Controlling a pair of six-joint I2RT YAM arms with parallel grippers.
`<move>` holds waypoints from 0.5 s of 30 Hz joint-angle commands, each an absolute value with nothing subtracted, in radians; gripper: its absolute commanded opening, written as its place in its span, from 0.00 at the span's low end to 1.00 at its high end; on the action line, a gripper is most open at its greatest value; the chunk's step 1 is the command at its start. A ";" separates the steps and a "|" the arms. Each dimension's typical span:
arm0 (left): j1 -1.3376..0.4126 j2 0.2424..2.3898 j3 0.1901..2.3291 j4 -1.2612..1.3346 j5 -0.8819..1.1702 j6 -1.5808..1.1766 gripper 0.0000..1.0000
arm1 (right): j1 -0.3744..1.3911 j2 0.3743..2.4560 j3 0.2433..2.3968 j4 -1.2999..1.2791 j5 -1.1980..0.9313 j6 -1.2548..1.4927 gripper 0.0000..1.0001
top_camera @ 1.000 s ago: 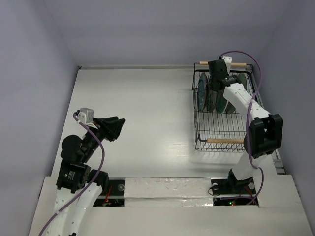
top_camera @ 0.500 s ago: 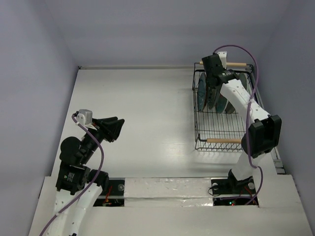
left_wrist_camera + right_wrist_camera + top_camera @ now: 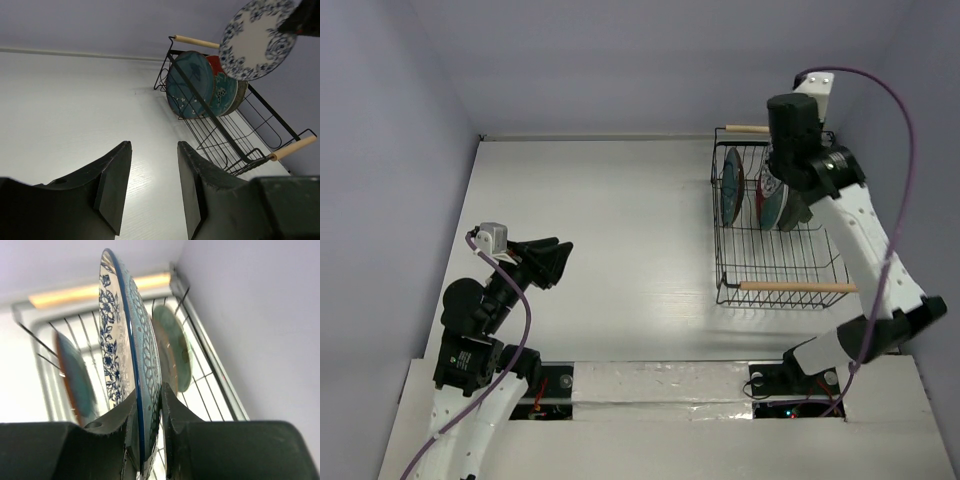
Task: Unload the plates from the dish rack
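Right tool (image 3: 148,400) pinching white-blue floral plate (image 3: 116,340) by its rim, plate held clear above dish rack (image 3: 778,286), far right. Left tool (image 3: 152,155) spread over counter (image 3: 620,200), near left.

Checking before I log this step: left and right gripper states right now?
Left gripper: open, holding nothing.
Right gripper: closed on the white-blue floral plate, held above the dish rack.
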State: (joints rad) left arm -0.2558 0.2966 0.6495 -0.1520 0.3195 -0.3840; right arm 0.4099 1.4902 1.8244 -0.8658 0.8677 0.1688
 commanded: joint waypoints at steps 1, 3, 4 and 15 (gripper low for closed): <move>-0.259 0.293 0.657 -0.115 0.313 -0.391 0.39 | 0.460 1.330 1.927 -0.767 0.962 0.190 0.00; -0.259 0.295 0.658 -0.117 0.307 -0.393 0.39 | 0.479 1.275 1.922 -0.740 0.800 0.215 0.00; -0.259 0.296 0.657 -0.117 0.305 -0.391 0.39 | 0.479 1.255 1.907 -0.715 0.735 0.241 0.00; -0.250 0.270 0.669 -0.147 0.206 -0.394 0.39 | 0.710 1.414 1.704 -0.244 0.134 0.471 0.00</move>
